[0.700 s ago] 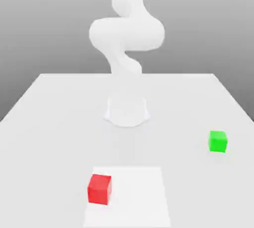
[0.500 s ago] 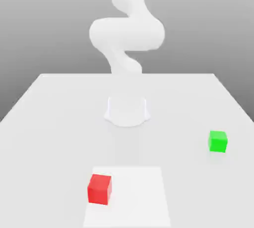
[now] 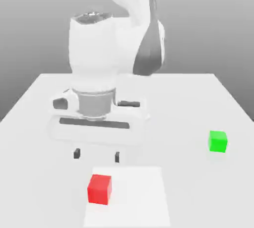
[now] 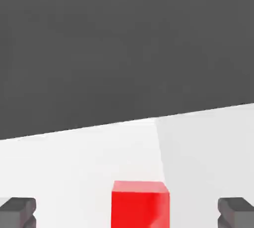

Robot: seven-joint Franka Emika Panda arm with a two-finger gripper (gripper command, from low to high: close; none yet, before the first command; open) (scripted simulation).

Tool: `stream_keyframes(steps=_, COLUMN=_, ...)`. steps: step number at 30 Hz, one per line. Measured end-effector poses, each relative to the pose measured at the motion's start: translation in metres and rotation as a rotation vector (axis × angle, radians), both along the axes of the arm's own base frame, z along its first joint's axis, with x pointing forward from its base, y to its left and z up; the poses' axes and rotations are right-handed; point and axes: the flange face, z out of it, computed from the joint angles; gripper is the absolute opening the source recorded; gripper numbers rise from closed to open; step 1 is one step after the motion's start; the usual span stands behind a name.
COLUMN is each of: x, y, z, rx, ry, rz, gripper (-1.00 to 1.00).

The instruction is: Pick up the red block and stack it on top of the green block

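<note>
I find the gripper [image 3: 96, 155] low over the table [image 3: 39, 123], its two dark fingertips [image 3: 77, 153] spread wide apart with nothing between them. I judge that spread to be deliberate: the jaws need clearance to pass down either side of the red block [image 3: 99, 189] before closing. The red block sits on the table at the edge of a lighter square patch [image 3: 139, 197], close in front of the gripper in the exterior view and not yet touched by it. In the hand view the red block [image 4: 140, 204] lies between the two fingertips [image 4: 17, 211], roughly centred, which tells me the hand is lined up for a straight approach. The green block [image 3: 218, 141] rests well apart toward the exterior view's right, untouched and with its top free. I take this as the approach stage, with grasping, lifting and stacking all still to do. The next move calls for bringing the fingers level with the cube's sides. The chief risk I see is a fingertip landing on the cube's top or nudging it aside.
</note>
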Motion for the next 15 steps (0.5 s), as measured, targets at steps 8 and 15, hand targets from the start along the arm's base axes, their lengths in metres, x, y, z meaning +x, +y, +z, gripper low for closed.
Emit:
stream_keyframes(steps=8, x=-0.006, y=0.000, z=-0.072, rx=0.002, ry=0.026, rz=-0.001, gripper=-1.00)
stream_keyframes(steps=15, x=-0.006, y=0.000, z=-0.059, rx=0.002, ry=0.026, rz=-0.001, gripper=-1.00)
